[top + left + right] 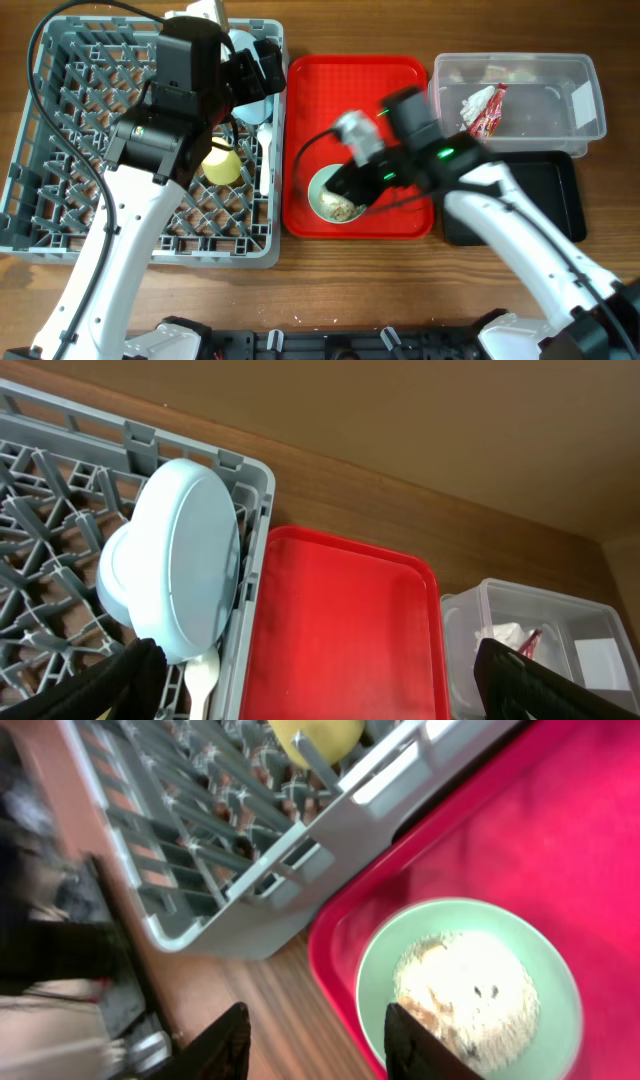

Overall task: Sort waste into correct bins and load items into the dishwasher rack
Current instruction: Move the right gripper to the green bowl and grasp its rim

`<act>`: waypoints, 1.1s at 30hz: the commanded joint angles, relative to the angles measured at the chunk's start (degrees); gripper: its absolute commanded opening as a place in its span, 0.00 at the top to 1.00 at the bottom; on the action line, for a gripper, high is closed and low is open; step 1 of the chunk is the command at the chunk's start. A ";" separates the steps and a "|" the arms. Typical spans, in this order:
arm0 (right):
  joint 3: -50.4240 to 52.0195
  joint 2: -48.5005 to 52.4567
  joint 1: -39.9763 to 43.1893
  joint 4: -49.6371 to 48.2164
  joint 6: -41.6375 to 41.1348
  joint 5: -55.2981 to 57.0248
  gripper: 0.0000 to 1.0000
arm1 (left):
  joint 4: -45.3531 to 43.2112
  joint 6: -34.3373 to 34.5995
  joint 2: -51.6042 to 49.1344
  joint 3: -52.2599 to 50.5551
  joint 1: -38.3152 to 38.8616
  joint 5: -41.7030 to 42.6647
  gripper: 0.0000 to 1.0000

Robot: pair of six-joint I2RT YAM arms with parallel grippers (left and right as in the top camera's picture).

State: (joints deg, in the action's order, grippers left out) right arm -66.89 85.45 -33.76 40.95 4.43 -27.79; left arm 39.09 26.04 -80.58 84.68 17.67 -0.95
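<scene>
The dishwasher rack [60, 150] is seen at the left, and the yellow cup [222, 165] and a pale blue dish [180, 560] are kept in it. The left arm's fingers [110, 685] are spread wide and empty. On the red tray [400, 80] the mint-green bowl [316, 192] with food scraps [465, 985] is placed; the right arm's fingers [420, 1045] are parted beside its rim, nothing being grasped. The snack wrapper [485, 108] is laid in the clear tub [545, 100].

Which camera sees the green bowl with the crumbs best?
The right wrist view: the mint-green bowl is close and large, crumbs plain inside. Overhead shows it small, partly hidden by the right arm. The left wrist view misses it.
</scene>
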 commanded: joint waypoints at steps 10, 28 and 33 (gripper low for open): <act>0.98 20.74 -19.26 -7.96 -11.37 35.71 0.66 | -0.22 -0.11 0.17 0.07 0.07 0.07 0.00; 1.40 6.10 -8.92 0.20 -18.34 32.22 0.61 | -0.22 -0.11 0.17 0.07 0.07 0.07 0.00; 4.28 13.68 -8.92 -2.56 -18.40 33.70 0.64 | -0.22 -0.11 0.17 0.07 0.07 0.07 0.00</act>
State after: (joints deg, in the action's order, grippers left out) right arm -63.48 95.37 -42.48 39.09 -13.23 6.37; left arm 39.07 26.04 -80.58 84.68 17.67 -0.95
